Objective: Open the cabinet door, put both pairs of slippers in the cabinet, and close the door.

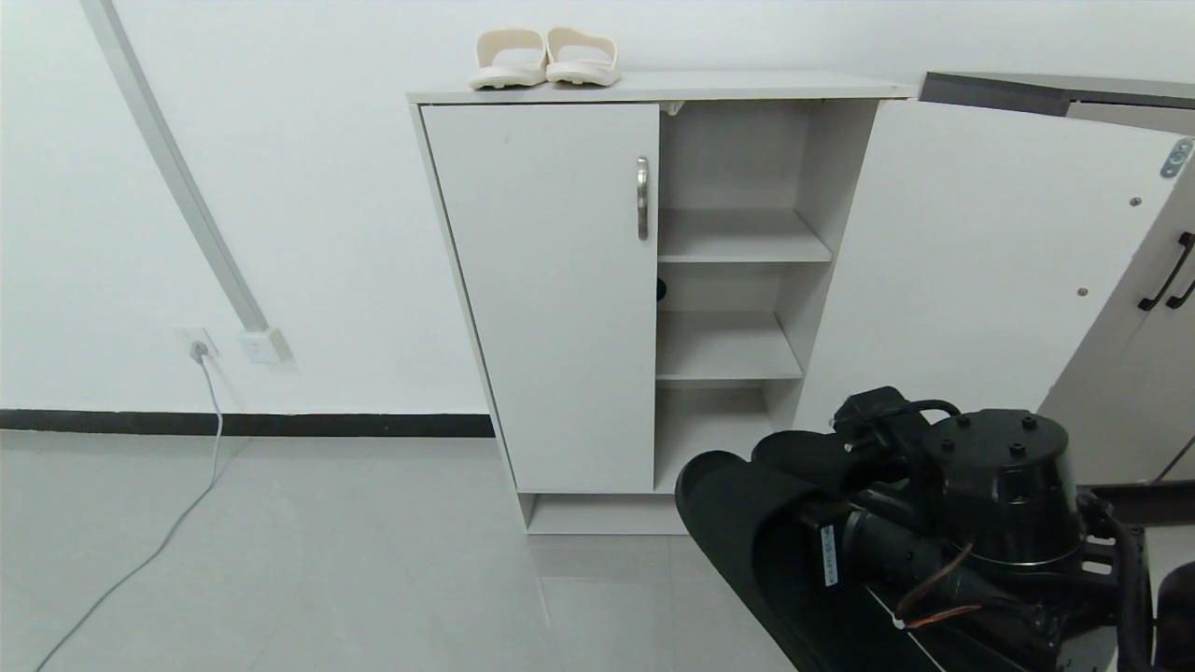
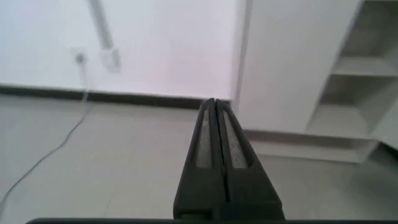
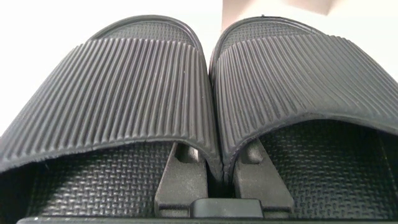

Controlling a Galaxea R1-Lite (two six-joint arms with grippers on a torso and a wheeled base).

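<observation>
**Black slippers held before the open cabinet**

Head view: The white cabinet (image 1: 653,87) stands against the wall. Its left door (image 1: 551,299) is closed, and its right door (image 1: 971,271) is swung wide to the right, baring two shelves (image 1: 738,238). The beige slippers (image 1: 546,58) sit side by side on the cabinet top, above the closed door. The right arm (image 1: 990,485) is low at the right, with its wrist turned toward the cabinet. It carries the black slippers (image 1: 747,504) off the floor, near the bottom compartment of the open half but outside it.

Left wrist view: The left gripper (image 2: 215,109) is clenched, its two fingers pressed flat together with nothing between them. It hangs above the grey floor (image 2: 112,155) and points toward the foot of the cabinet. A cable (image 2: 56,146) runs over the floor to a wall socket (image 2: 79,57).

Right wrist view: The right gripper (image 3: 217,165) grasps the black slippers. Its fingers (image 3: 181,180) reach in under the ribbed straps, one into each slipper, and pinch the two touching inner edges between them. The pair lies side by side.
</observation>
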